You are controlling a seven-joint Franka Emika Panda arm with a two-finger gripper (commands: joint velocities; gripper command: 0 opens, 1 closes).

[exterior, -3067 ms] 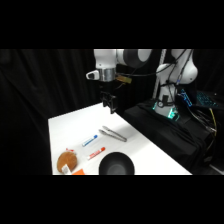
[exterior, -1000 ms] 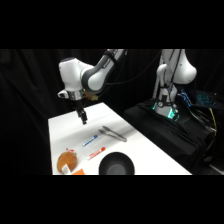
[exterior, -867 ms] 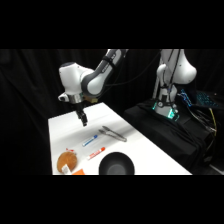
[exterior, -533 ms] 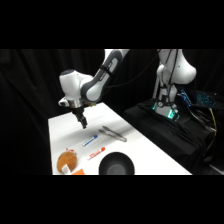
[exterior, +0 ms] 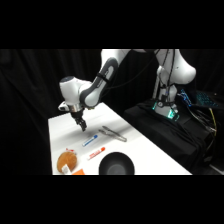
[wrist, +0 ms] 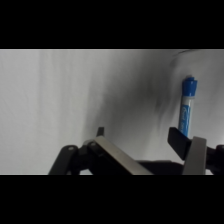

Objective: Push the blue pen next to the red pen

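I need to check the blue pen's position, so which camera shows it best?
The wrist view: the blue pen lies large on the white table, partly hidden by the gripper, blue cap plainly visible. The side view shows the blue pen whole but small, and places it near the red pen and gripper.

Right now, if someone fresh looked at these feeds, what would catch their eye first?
Probably the white arm arching over the table with its gripper low over the far left part of the white table, just behind the blue pen. Next, the red pen lying a little nearer the camera than the blue one, and the black bowl at the front edge. In the wrist view, the blue pen lies alone at the right.
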